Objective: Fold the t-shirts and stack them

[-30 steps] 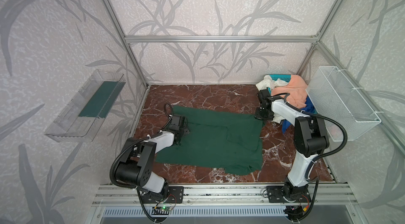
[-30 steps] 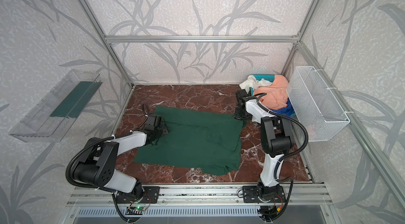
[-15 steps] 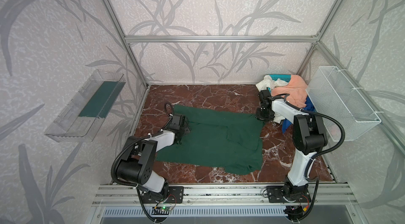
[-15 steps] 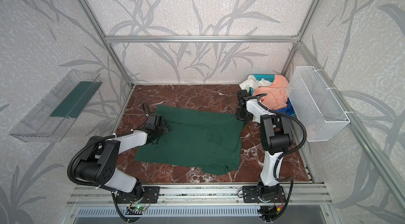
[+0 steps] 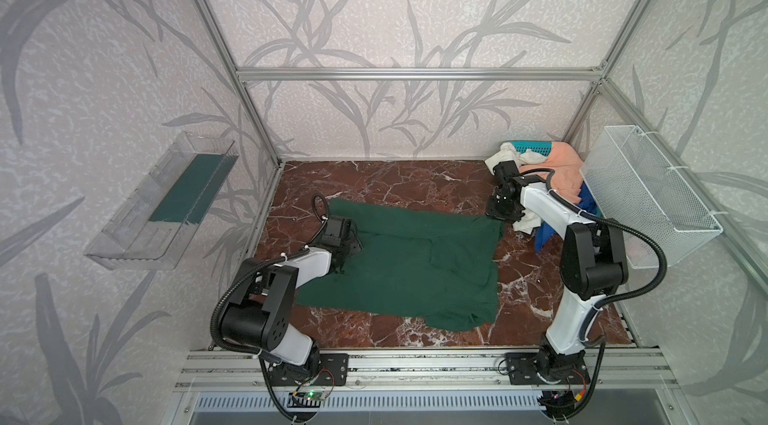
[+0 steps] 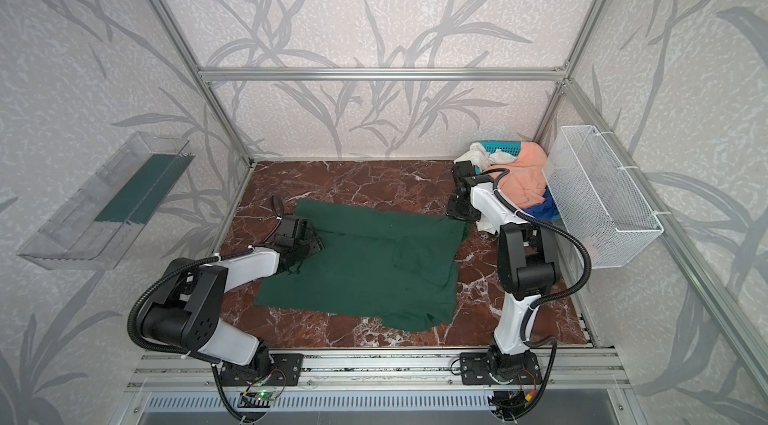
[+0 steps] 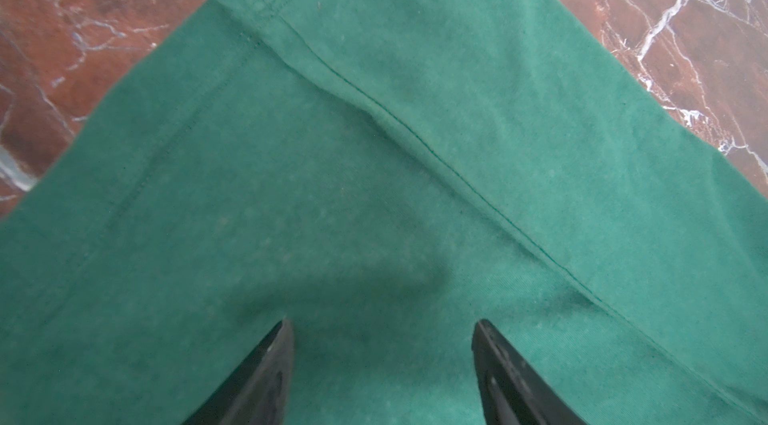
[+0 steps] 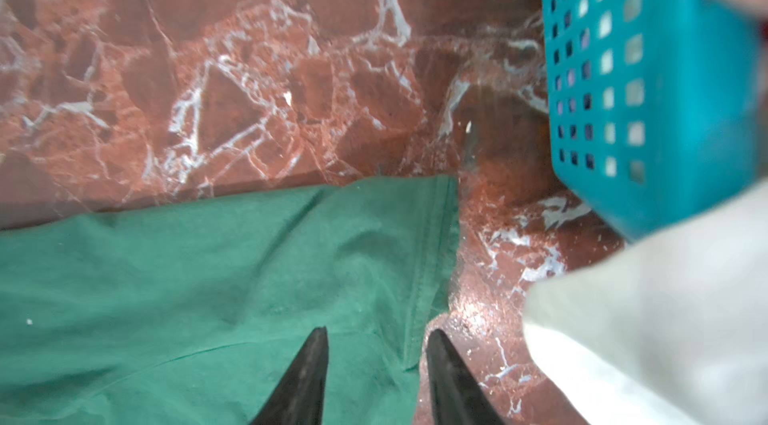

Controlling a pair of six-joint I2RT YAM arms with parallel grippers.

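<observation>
A dark green t-shirt (image 5: 415,265) (image 6: 365,269) lies spread on the red marble floor, partly folded. My left gripper (image 5: 353,246) (image 7: 382,323) hovers open over the shirt's far left part, beside a stitched hem, with nothing between its fingers. My right gripper (image 5: 500,215) (image 8: 376,331) is open at the far right corner, its fingers either side of the hem, which lies flat on the floor. Peach-orange (image 5: 561,169), white (image 5: 511,153) (image 8: 665,319) and blue (image 5: 544,234) t-shirts are heaped at the back right.
A teal slotted basket (image 5: 534,148) (image 8: 648,90) stands under the heap in the back right corner. A white wire-mesh basket (image 5: 648,198) hangs on the right wall. On the left wall is a clear plastic shelf (image 5: 166,202). Metal frame posts edge the floor.
The right gripper's jaws have parted at the green shirt's far right corner, and the corner lies on the floor. The left gripper has widened slightly and hardly moved.
</observation>
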